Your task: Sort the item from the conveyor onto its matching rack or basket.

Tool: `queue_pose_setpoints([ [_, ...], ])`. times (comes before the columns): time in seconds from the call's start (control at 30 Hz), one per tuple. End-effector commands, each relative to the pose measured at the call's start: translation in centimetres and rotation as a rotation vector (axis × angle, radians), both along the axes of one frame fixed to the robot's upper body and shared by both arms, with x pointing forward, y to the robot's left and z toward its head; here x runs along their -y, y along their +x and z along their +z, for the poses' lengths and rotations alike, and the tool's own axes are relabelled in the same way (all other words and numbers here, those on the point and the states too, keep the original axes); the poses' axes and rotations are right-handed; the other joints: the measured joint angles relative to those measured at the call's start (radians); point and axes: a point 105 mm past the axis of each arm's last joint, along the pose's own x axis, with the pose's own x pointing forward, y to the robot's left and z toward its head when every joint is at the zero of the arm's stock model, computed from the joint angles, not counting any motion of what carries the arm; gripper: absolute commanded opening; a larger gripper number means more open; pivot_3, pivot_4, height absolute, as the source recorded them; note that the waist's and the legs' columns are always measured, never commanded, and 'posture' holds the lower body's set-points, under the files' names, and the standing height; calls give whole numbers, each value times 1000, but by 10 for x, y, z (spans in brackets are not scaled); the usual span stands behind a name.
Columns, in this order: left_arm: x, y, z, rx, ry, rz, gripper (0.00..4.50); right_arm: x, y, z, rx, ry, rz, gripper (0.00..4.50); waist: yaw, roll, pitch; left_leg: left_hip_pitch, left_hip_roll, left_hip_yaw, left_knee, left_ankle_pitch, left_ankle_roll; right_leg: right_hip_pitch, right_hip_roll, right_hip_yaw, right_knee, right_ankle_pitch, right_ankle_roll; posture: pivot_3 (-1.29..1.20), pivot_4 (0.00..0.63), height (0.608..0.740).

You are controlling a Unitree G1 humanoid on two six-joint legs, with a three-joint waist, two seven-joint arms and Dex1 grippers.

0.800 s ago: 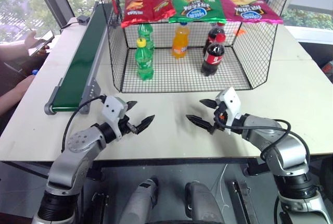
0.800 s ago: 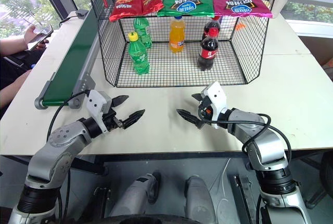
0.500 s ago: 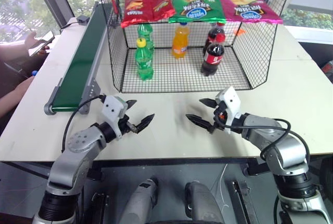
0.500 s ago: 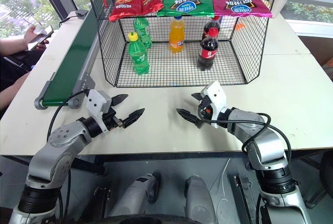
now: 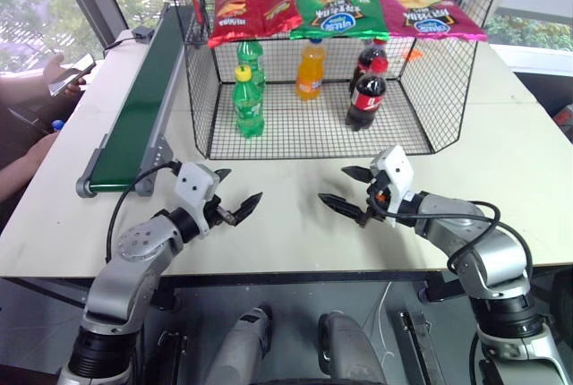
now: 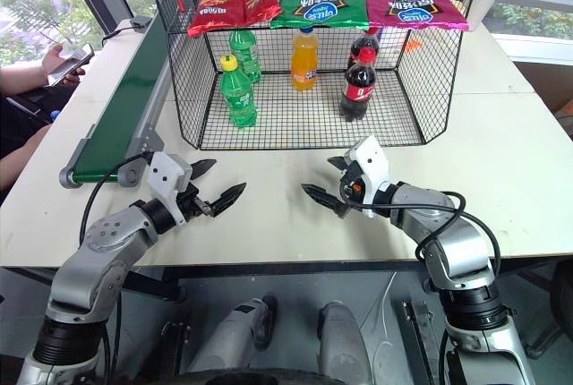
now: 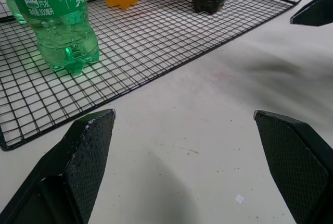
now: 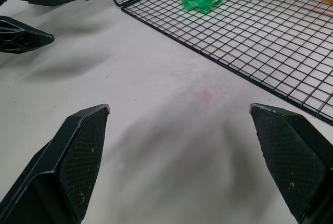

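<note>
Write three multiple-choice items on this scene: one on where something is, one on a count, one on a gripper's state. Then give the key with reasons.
1. Where is the orange bottle?
A. On the conveyor
B. Inside the cage
C. On the bare table

2. How many snack bags lie across the cage top?
A. Two
B. Three
C. Five

3. What state is the left gripper in?
A. Open and empty
B. Shut on a bottle
C. Shut on a bag

Key:
1 B: the orange bottle stands on the grid floor of the cage, between the green bottles and the cola bottles; the conveyor carries nothing in view.
2 B: a red bag, a green bag and a magenta bag lie side by side.
3 A: its two fingers stand wide apart over bare table, as do those of the right gripper.
</note>
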Motion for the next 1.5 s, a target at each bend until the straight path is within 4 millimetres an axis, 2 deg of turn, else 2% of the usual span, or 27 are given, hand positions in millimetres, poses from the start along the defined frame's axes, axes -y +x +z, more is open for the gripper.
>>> queue_pose_setpoints([
  [0.03,1,0,12,62,2,-3,4500,-11,-3,22,90,28,46,4461,0,0,0,0,0,0,0,0,0,0,0,0,0,0,0,0,150,739],
  [1.03,2,-2,12,32,-4,-5,4500,-24,-9,37,151,74,105,4461,0,0,0,0,0,0,0,0,0,0,0,0,0,0,0,0,150,739],
  [1.5,-4,-1,20,65,13,24,4500,-29,-9,43,139,106,132,4461,0,0,0,0,0,0,0,0,0,0,0,0,0,0,0,0,150,739],
])
